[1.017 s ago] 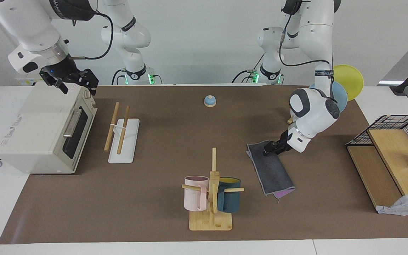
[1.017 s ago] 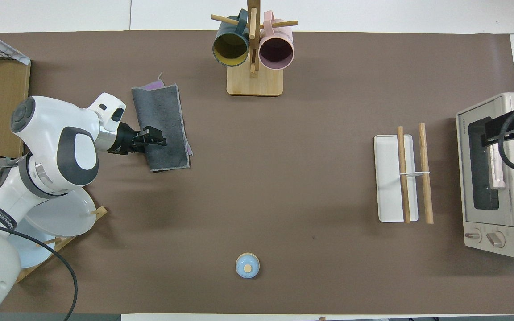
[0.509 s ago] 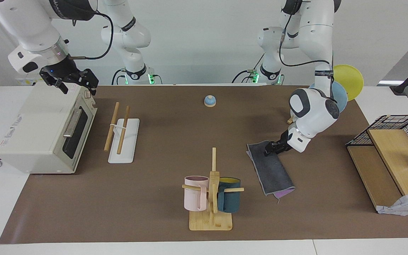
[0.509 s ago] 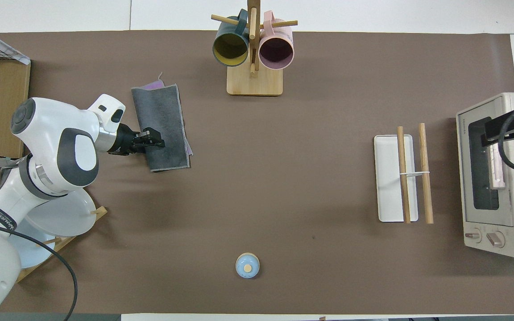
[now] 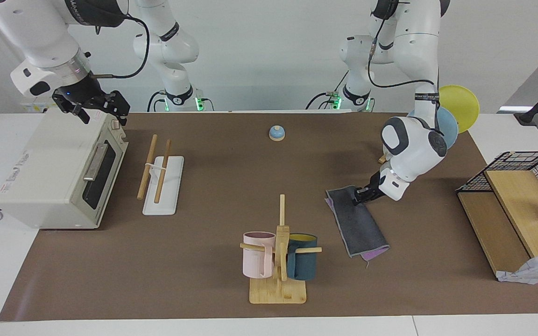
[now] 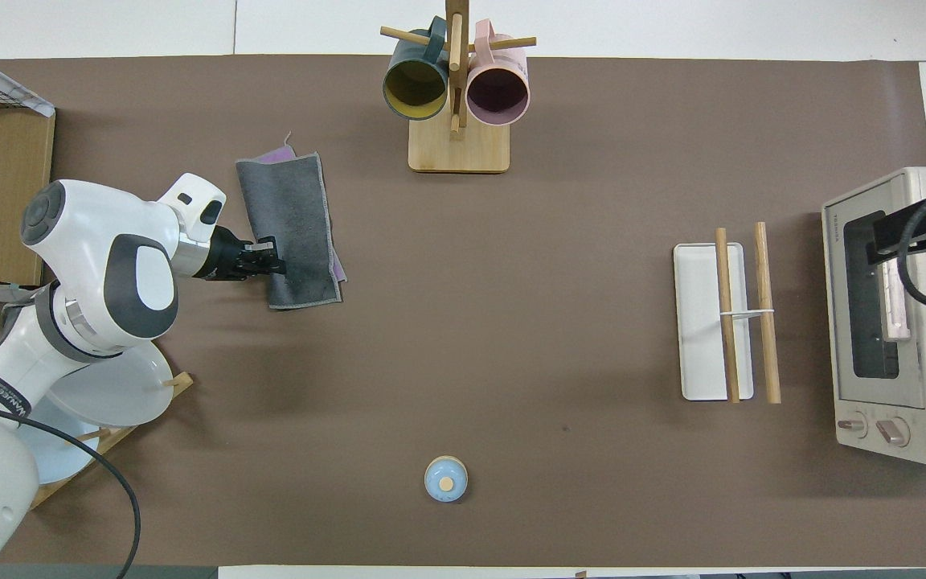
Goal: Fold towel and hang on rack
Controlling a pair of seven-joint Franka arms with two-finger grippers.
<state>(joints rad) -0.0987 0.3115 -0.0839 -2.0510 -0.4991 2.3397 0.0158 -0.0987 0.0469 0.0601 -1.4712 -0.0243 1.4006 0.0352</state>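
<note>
The towel [image 5: 360, 224] [image 6: 294, 217] lies folded in a long strip on the brown mat, dark grey face up, with purple peeking out at its end farthest from the robots. My left gripper [image 5: 358, 195] [image 6: 270, 262] sits low at the towel's long edge, close to the end nearest the robots. It is shut on that edge, which is slightly raised there. The rack [image 5: 171, 191] [image 6: 700, 322], two wooden rods on a white base, stands toward the right arm's end. My right gripper [image 5: 103, 111] waits open over the toaster oven and holds nothing.
A toaster oven [image 5: 59, 168] [image 6: 889, 322] stands beside the rack. A mug tree [image 5: 278, 252] [image 6: 455, 80] stands farther from the robots than the towel. A blue bell [image 5: 276, 133] [image 6: 446, 478] sits near the robots. A plate stand [image 5: 456, 109] and a wooden shelf [image 5: 507, 210] flank the left arm.
The left gripper's fingers have closed on the towel's edge. The right arm has not moved.
</note>
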